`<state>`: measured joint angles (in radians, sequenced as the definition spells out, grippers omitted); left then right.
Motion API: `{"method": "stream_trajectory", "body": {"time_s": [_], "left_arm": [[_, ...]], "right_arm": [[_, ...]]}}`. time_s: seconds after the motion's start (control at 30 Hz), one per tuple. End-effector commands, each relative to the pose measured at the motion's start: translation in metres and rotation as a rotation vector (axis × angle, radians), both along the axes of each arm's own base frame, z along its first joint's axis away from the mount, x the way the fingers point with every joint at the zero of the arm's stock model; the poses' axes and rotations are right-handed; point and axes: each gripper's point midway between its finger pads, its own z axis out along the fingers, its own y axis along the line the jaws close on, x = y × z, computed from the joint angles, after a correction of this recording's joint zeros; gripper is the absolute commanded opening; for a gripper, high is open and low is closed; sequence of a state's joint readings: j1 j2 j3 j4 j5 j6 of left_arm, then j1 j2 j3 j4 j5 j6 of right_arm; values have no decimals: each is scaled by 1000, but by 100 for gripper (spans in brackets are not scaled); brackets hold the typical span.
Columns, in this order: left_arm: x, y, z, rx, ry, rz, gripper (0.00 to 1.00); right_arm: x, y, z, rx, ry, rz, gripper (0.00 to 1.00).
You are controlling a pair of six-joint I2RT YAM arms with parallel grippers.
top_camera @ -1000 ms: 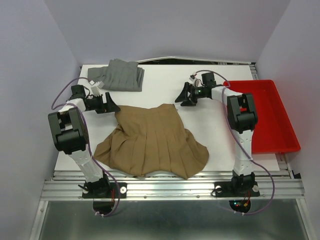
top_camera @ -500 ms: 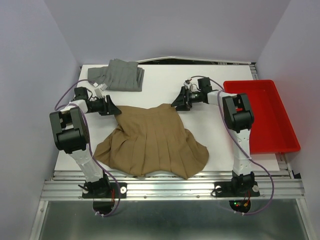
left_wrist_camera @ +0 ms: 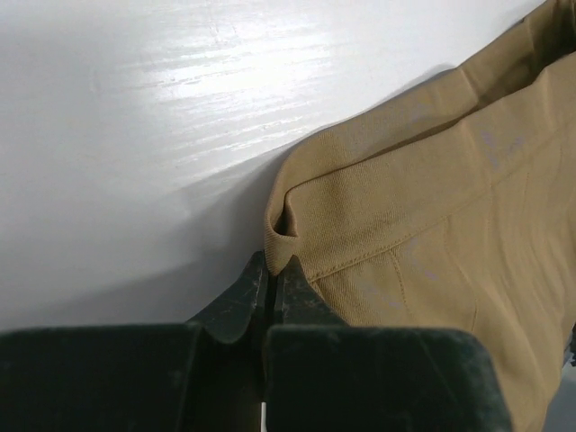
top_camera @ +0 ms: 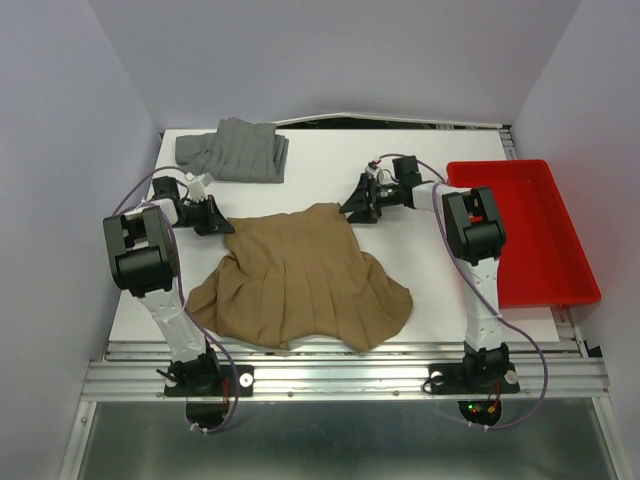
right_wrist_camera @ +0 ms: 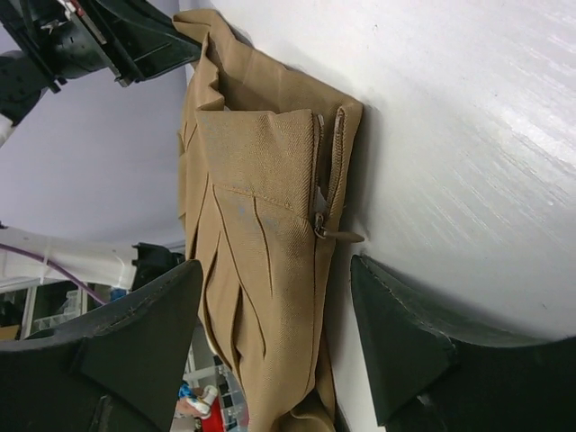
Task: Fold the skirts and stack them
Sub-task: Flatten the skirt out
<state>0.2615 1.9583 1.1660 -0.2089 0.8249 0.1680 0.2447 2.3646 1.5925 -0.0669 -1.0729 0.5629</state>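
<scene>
left gripper point(left_wrist_camera: 273, 270) pinched shut on tan skirt point(top_camera: 300, 285) waistband corner, tiny bite, could slip on lift. right gripper point(right_wrist_camera: 270, 274) gaping at opposite corner, holding nothing.

Tan-brown skirt point(top_camera: 300, 285) and grey skirt point(top_camera: 238, 150) are pleated; the tray point(top_camera: 535, 235) is red.

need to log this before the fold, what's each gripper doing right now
left gripper: shut on the waistband corner of the tan skirt.
right gripper: open, aimed at the skirt's zip corner, holding nothing.
</scene>
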Motion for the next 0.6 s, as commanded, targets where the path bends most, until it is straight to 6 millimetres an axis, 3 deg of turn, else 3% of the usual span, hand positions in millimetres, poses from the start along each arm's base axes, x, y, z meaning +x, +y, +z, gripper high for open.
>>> {"method": "stream_trajectory", "body": {"time_s": [0.0,0.33,0.43,0.57], "left_arm": [[12,14,-2,87,1,23,0],[16,9,-1,93,-7,1,0],[15,9,0,94,-9,0,0],[16,10,3,97,-18,6,0]], "right_arm": [[1,-2,-61,-188,69,-93,73],[19,26,-80,-163,104,-108,70],[25,32,-80,-122,118,-109,61],[36,35,-65,-104,47,-103,34]]}}
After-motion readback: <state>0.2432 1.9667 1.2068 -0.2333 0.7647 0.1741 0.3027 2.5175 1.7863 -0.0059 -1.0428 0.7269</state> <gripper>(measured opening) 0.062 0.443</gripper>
